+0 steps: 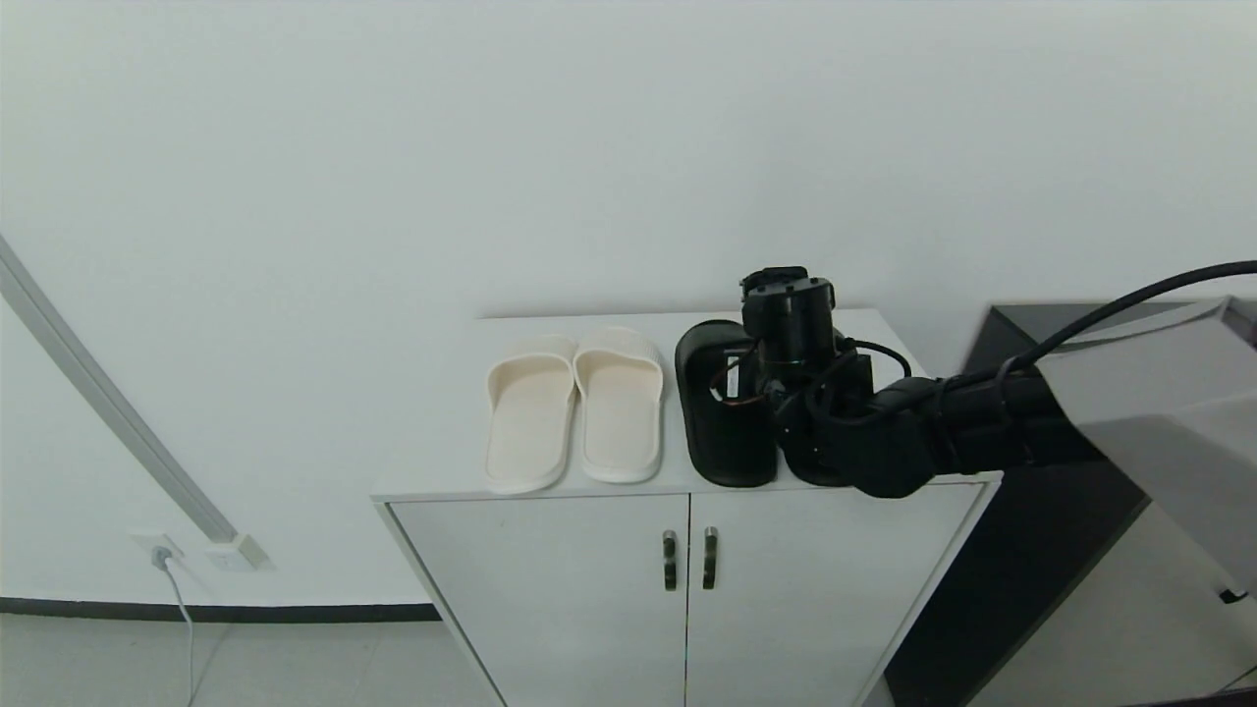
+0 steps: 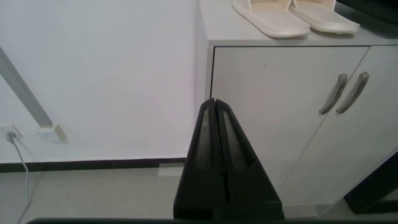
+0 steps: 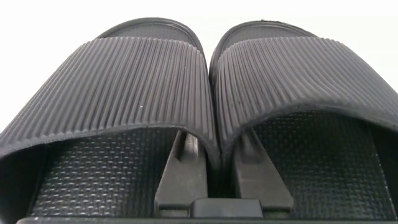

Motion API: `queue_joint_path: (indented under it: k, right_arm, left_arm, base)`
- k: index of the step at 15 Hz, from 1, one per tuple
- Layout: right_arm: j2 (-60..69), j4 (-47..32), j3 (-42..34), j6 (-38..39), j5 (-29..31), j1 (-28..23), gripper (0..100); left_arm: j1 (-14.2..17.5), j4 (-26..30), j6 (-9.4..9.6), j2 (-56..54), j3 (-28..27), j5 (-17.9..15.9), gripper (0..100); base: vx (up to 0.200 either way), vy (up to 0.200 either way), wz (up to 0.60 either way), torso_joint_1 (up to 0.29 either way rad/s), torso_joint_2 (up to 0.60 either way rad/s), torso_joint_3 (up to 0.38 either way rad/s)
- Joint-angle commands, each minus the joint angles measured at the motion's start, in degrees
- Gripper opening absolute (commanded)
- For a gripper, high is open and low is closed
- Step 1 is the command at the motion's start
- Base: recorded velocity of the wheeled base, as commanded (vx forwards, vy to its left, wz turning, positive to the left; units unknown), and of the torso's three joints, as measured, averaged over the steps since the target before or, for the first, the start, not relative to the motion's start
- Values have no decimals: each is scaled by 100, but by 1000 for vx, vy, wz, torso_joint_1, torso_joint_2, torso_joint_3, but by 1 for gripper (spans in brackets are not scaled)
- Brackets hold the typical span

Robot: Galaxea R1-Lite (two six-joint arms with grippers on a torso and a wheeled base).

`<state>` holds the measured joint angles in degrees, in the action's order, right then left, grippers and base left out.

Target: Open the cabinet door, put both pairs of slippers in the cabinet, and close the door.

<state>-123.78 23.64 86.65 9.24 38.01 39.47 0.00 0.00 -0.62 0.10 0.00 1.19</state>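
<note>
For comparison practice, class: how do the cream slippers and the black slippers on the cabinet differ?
Colour: the cream slippers are pale, the black slippers dark. Place: the cream slippers lie left of the black slippers. State: the cream slippers lie free; the right gripper has a finger inside each black slipper. Shared: both pairs sit side by side atop the cabinet, its doors shut.

A black two-fingered gripper (image 2: 214, 101) fills the centre foreground, its fingers pressed flat together. Behind it stands a white two-door cabinet (image 2: 273, 118), both doors closed, with two slim metal handles (image 2: 346, 93) side by side near the frame's edge. A pair of cream rubber slippers (image 2: 292, 14) lies on the cabinet's top. At the opposite edge, a white wall socket (image 2: 9, 133) holds a plugged-in cable.
</note>
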Motion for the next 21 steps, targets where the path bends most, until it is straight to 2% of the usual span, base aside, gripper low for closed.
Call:
queue_joint_path:
  k: [1,3,6,8,10,16,21]
  right_arm:
    - [1339,211,-1361,-72,-672,184,0]
    - [2148,528,-2337,-274,-1393,210,0]
    - [3194,466,-3550,-291,-2465,280,0]
    - [3774,238,-4147,-282,-3195,438,0]
    - [4204,18,-4429,-291,-3766,535,0]
    - [4204,-8,-4534,-291,-3819,641,0]
    - [4196,9,-4675,-362,-4021,649,0]
  left_arm:
    - [0,0,1,-1,0,-5,0]
    - [0,0,1,-1,0,-5,0]
    - [0,0,1,-1,0,-5,0]
    - [0,0,1,-1,0,-5,0]
    - [0,0,1,-1,0,-23,0]
    - [0,0,-8,-1,0,-14,0]
    - [0,0,-17,-1,0,-14,0]
  base:
    - [0,0,0,0,0,0]
    - [0,0,0,0,0,0]
    - [0,0,0,0,0,0]
    - [0,0,0,0,0,0]
    - [0,0,0,0,0,0]
    - [0,0,0,0,0,0]
    - [-200,0,0,6,3,3]
